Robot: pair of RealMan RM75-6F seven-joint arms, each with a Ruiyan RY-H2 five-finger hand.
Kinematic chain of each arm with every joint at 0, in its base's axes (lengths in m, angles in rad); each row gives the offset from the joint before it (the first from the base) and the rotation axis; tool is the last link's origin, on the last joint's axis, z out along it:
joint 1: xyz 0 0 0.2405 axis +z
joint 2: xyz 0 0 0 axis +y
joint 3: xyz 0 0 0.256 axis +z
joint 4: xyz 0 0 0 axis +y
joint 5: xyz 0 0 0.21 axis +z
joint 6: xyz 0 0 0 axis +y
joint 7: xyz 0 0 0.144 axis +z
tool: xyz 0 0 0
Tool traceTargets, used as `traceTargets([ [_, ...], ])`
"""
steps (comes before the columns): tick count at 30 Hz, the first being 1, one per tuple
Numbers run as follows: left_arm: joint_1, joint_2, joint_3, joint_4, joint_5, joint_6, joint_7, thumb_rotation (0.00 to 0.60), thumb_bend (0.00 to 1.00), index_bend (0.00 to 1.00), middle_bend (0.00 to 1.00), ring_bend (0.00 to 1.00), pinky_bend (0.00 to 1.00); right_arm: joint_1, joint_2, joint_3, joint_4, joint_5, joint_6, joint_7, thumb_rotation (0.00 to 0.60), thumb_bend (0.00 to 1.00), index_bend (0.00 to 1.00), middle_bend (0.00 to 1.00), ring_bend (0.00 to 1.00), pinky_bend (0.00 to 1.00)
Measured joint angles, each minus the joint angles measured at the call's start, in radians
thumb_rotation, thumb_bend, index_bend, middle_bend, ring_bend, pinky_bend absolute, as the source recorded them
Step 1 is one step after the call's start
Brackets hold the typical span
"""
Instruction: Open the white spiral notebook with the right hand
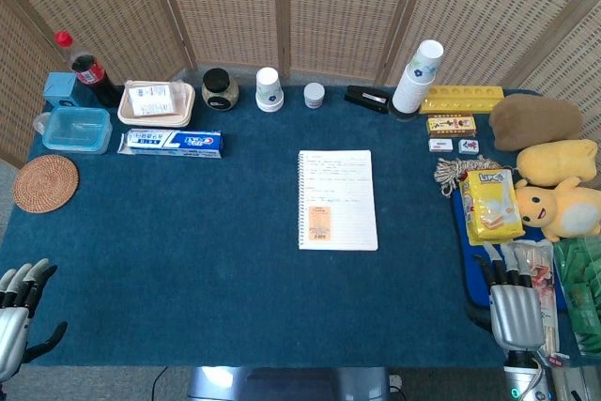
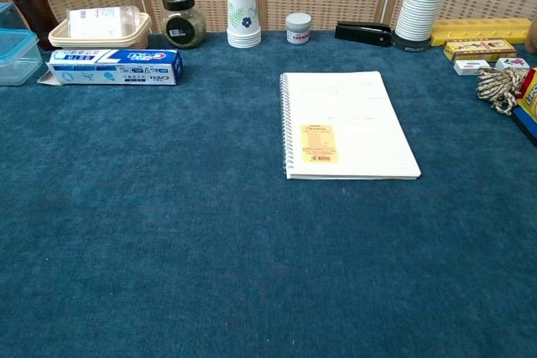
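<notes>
White spiral notebook [image 1: 337,200] flat mid-bench, closed, spine left for lifting from the free edge. Right hand [image 1: 515,307] waiting apart, fingers [image 1: 505,275] loosely extended, empty; left hand [image 1: 19,312] likewise.

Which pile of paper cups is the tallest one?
The tall cup stack by the black stapler, on the right side. It rises far higher than the short cup stack standing between the dark jar and the little white pot.
</notes>
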Motion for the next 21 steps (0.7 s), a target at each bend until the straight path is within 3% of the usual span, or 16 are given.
traceTargets([
  [13,0.005,-0.001,0.004,0.010,0.013,0.007,-0.004,0.600,0.27,0.16,0.08,0.03,0.00,0.005,-0.005,-0.001,0.009,-0.014,-0.009,0.016,0.600,0.15,0.22,0.16,0.04,0.07],
  [21,-0.003,0.007,0.006,0.013,0.040,0.009,-0.019,0.600,0.27,0.16,0.08,0.03,0.00,0.079,-0.032,0.023,0.003,-0.082,-0.046,0.002,0.600,0.15,0.22,0.15,0.04,0.07],
])
